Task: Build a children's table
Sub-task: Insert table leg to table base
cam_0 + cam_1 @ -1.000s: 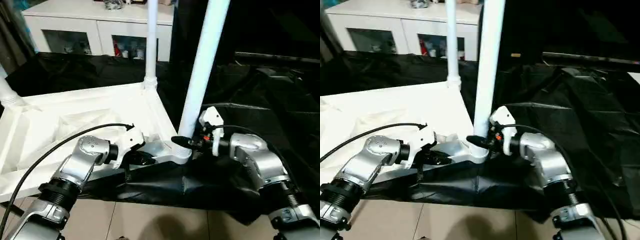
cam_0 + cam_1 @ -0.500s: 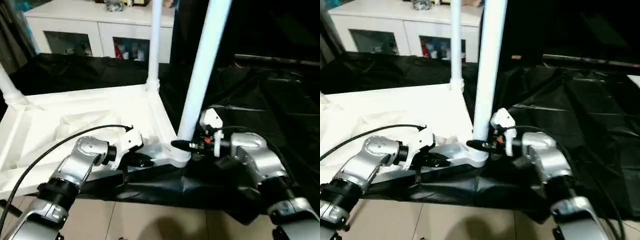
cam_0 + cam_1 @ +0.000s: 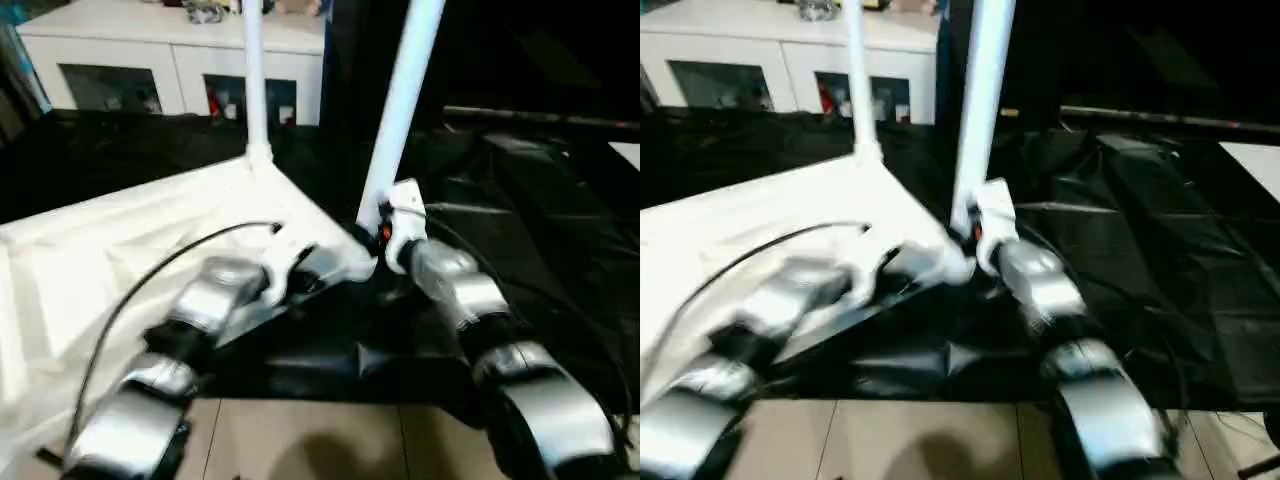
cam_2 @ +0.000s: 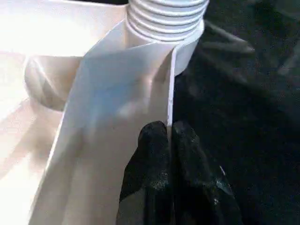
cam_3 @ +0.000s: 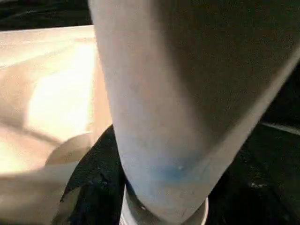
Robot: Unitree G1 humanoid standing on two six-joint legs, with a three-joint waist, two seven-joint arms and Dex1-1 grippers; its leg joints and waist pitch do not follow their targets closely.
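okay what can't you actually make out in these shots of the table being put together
- Near leg: its top runs off the upper edge of the head views.
- Right claw: its fingers are tucked behind that leg's base and smeared by blur, so the grip is unclear.
- Far leg: top also cut off.
- Tabletop: its left side runs out of frame, so other corners are unseen.
- Cabinet: contents behind the glass too small to identify.

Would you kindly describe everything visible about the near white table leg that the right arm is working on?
The near leg is a long, smooth white plastic tube, leaning slightly and running out of the top of the picture. Its threaded base sits in the rounded corner socket of the upturned tabletop. The right end effector grips it low down; the left end effector pinches the tabletop's thin edge just below the socket.
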